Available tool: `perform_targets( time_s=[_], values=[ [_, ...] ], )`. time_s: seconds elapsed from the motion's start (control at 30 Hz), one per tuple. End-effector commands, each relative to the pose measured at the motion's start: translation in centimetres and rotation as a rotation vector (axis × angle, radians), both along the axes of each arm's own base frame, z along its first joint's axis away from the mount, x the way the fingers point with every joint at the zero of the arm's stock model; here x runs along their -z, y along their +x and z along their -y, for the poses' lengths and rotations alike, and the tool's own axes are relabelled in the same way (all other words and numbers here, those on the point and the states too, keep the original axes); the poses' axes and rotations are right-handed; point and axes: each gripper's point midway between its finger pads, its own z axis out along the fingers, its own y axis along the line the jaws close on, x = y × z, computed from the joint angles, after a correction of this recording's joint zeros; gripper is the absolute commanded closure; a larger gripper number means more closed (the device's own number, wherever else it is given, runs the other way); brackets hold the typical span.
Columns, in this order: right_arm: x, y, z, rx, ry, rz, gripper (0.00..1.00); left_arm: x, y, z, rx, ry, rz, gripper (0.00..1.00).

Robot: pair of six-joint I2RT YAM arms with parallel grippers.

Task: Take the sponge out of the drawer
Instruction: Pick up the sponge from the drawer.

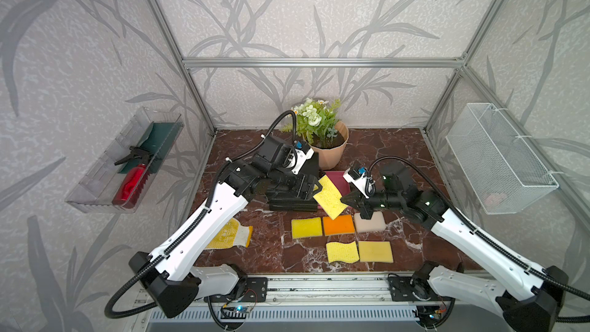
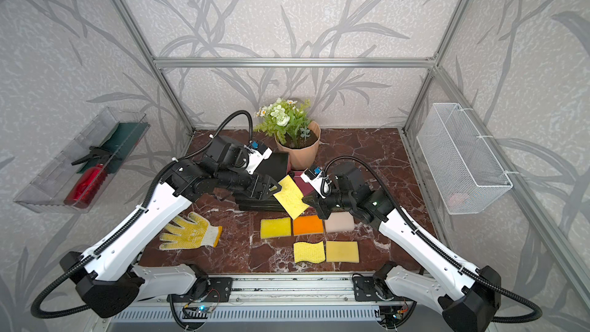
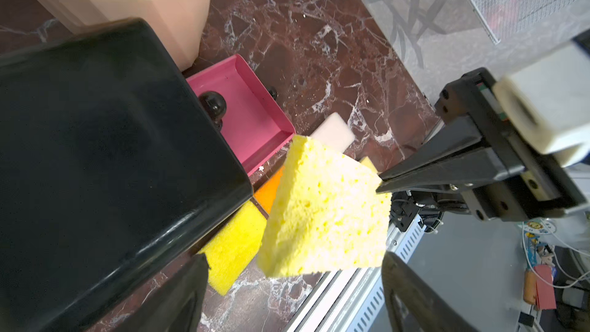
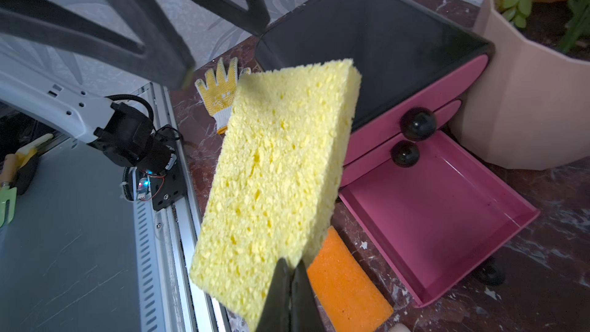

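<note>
- Sponge [image 4: 277, 180]: the pale yellow one hangs in the air, tilted, clear of the drawer [image 4: 431, 218] and just near of the black chest [image 4: 383, 43]. Its low corner hangs over the row of sponges on the table.
- Right gripper [image 4: 289, 271]: its jaws are pinched tight on one thin edge of the sponge. This seems the reason the slab droops and swings freely instead of lying flat.
- Left gripper [image 1: 314, 186]: its jaws stand apart with nothing in them, hovering at the sponge's far-left end over the chest. It looks as though it is closing to take over the sponge.
- Drawer: the bottom pink one is pulled out to the right of the chest, and its floor is bare. The removal itself therefore looks done, and a set-down probably remains.
- Table [image 1: 271, 250]: five more sponges lie near of the chest in two neat rows, among them an orange sponge [image 1: 338, 225] directly under the held one. This suggests a spot beside them is the likely landing place.
- Glove [image 2: 191, 231]: it lies well left, out of the way.
- Flower pot [image 1: 332, 151]: it stands just behind the chest, touching nothing in play.
</note>
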Motion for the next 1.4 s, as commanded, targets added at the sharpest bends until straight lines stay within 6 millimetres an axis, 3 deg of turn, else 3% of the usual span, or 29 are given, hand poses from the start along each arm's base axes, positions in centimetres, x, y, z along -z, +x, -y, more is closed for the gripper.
perform_targets(
  time_s=[0.0, 0.37, 0.67, 0.73, 0.93, 1.0, 1.03, 1.1, 1.17, 1.37],
  values=[
    [0.2, -2.0, -0.2, -0.084, 0.01, -0.028, 0.99, 0.5, -1.0, -0.1, 0.052, 0.058, 0.014, 0.16],
    [-0.4, -2.4, -0.3, -0.089, 0.026, -0.008, 0.99, 2.5, -2.2, 1.5, 0.135, 0.095, -0.032, 0.29],
    [-0.7, -2.4, -0.6, -0.087, 0.051, -0.001, 1.0, 2.9, -2.7, 2.3, 0.161, 0.072, -0.063, 0.75],
    [-0.8, -2.3, -0.7, -0.085, 0.058, 0.006, 0.99, 3.1, -2.7, 2.4, 0.158, 0.074, -0.071, 0.99],
    [-1.3, -1.8, -0.7, -0.049, 0.089, 0.028, 0.96, 3.1, -3.0, 2.6, 0.136, 0.05, -0.079, 1.0],
    [-1.6, -1.4, -0.5, -0.021, 0.099, 0.042, 0.89, 2.8, -2.9, 2.6, 0.1, 0.027, -0.07, 1.0],
    [-1.7, -1.2, -0.4, 0.002, 0.102, 0.048, 0.78, 2.5, -2.8, 2.5, 0.069, 0.013, -0.063, 1.0],
    [-1.8, -0.2, 0.3, 0.073, 0.099, 0.067, 0.72, 2.1, -2.5, 2.3, -0.005, -0.026, -0.051, 1.0],
    [-2.1, 1.1, 1.5, 0.189, 0.093, 0.096, 0.6, 1.7, -2.3, 1.7, -0.086, -0.064, -0.04, 1.0],
    [-2.9, 3.4, 4.7, 0.444, 0.121, 0.152, 0.46, 1.6, -3.6, -0.8, -0.305, -0.173, -0.021, 1.0]
  ],
)
